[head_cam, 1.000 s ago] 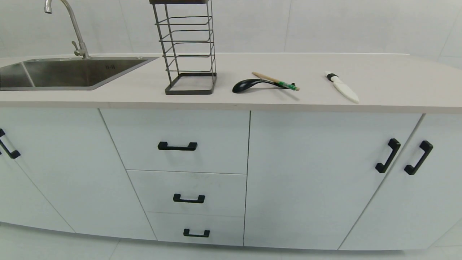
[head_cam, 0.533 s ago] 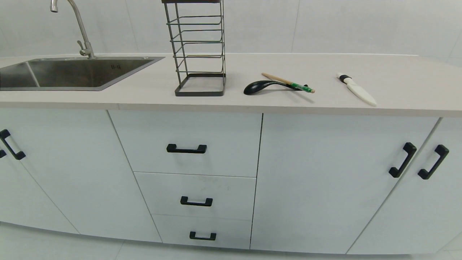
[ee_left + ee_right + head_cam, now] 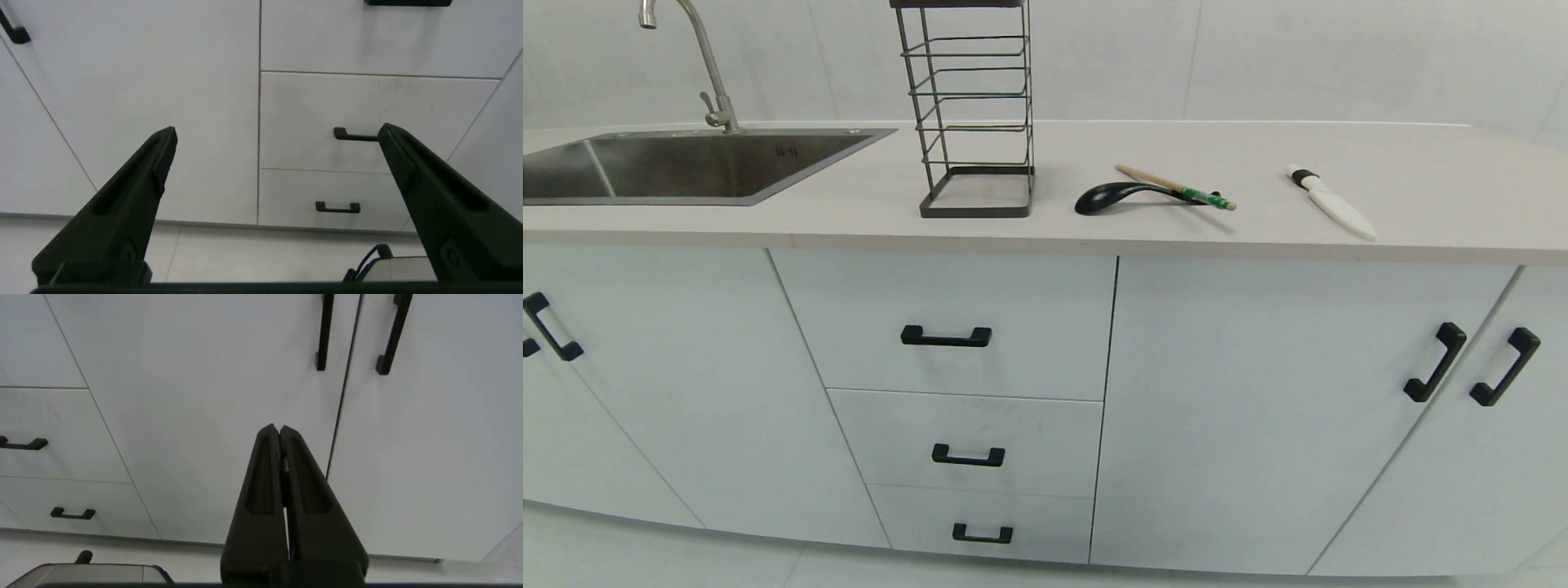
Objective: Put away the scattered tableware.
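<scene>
Lying on the surface (image 3: 1437, 184): black spoon (image 3: 1104, 197) touching wooden chopsticks (image 3: 1174, 187), white knife (image 3: 1331, 204) well apart rightward. Left claw (image 3: 278, 133) spread wide, right claw (image 3: 279, 431) pressed closed, facing cabinet fronts (image 3: 163, 65).

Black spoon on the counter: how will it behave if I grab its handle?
The black spoon looks rigid and probably light. It rests on its rounded bowl, handle arching off the countertop, so a push may rock or spin it. The chopsticks seem to touch its handle end and would likely shift.
</scene>
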